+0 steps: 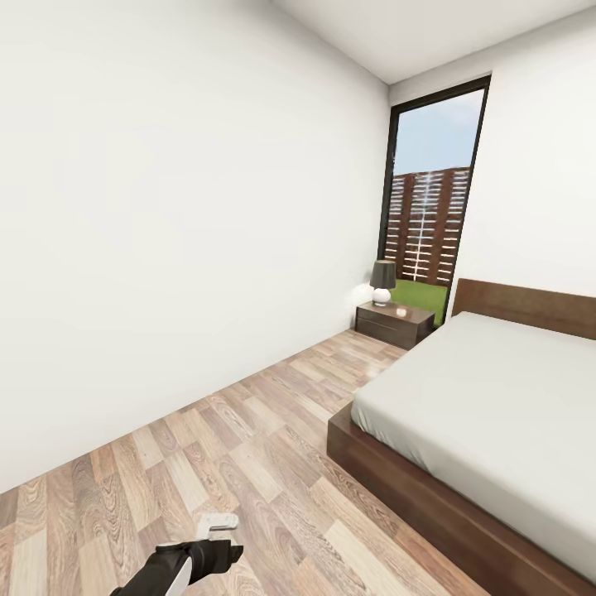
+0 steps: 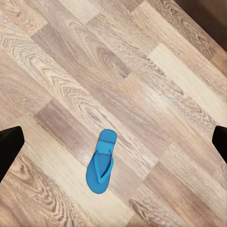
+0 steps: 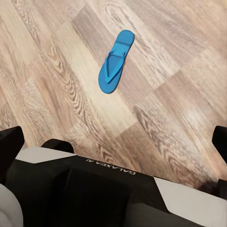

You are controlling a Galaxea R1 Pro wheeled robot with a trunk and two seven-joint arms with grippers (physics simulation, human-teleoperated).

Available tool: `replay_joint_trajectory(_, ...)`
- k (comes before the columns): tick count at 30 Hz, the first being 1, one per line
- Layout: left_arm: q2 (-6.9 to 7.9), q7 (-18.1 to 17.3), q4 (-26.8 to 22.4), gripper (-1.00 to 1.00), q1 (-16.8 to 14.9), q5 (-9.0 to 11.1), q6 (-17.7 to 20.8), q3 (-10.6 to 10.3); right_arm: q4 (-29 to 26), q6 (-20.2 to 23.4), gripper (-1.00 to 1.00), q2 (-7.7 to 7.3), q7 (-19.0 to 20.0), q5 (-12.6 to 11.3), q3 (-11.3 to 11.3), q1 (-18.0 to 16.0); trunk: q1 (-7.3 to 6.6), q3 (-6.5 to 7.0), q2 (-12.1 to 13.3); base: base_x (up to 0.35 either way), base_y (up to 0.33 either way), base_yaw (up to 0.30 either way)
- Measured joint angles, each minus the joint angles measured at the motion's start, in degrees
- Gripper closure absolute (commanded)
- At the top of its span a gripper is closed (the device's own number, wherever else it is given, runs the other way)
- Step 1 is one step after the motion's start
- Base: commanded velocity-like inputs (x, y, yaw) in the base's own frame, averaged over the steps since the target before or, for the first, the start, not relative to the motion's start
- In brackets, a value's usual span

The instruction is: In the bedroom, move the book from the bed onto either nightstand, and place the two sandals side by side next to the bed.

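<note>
1. The head view is showing a bedroom with a wood-plank floor (image 1: 248, 447), a long white wall on the left and a tall window (image 1: 430, 215) at the far end.
2. The bed (image 1: 497, 406) is occupying the right side, its pale mattress sitting on a dark brown frame with a headboard at the far end.
3. A nightstand (image 1: 394, 323) is standing at the far left corner of the bed, near the window, and is carrying a small lamp (image 1: 382, 283) with a dark shade.
4. The left end effector (image 1: 217, 530) is showing at the near bottom edge of the head view, above the floor; how wide it is standing cannot be told there.
5. In the left wrist view one blue sandal (image 2: 101, 161) is lying flat on the floor, strap side up, and the dark fingertips (image 2: 9, 146) are sitting at opposite edges, so the left end effector is spread wide and holding nothing.
6. In the right wrist view a blue sandal (image 3: 115, 61) is lying on the floor beyond the robot's dark base (image 3: 94, 194), and the right end effector's fingertips (image 3: 9, 146) are likewise far apart and empty.
</note>
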Motion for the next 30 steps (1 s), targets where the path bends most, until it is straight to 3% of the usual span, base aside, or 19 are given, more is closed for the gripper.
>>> replay_joint_trajectory(23, 0.08, 0.1, 0.0, -1.0, 0.0, 0.0, -0.1, 0.0, -0.1, -0.4, -1.0, -0.05, -0.1, 0.0, -0.6, 0.0, 4.61, -3.77, -8.4, 0.0, 0.0, 0.0)
replay_joint_trajectory(25, 0.09, 0.1, 0.0, -1.0, 0.0, 0.0, -0.1, 0.0, -0.2, -0.4, -1.0, -0.32, 0.0, -0.1, -0.9, 0.0, 5.05, -4.13, -9.2, 0.0, 0.0, 0.0)
replay_joint_trajectory(30, 0.07, 0.1, 0.0, -1.0, 0.0, 0.0, -0.1, 0.0, -0.4, -0.4, -1.0, -2.39, 0.3, -1.5, -4.6, 0.0, 6.15, -5.02, -11.2, 0.0, 0.0, 0.0)
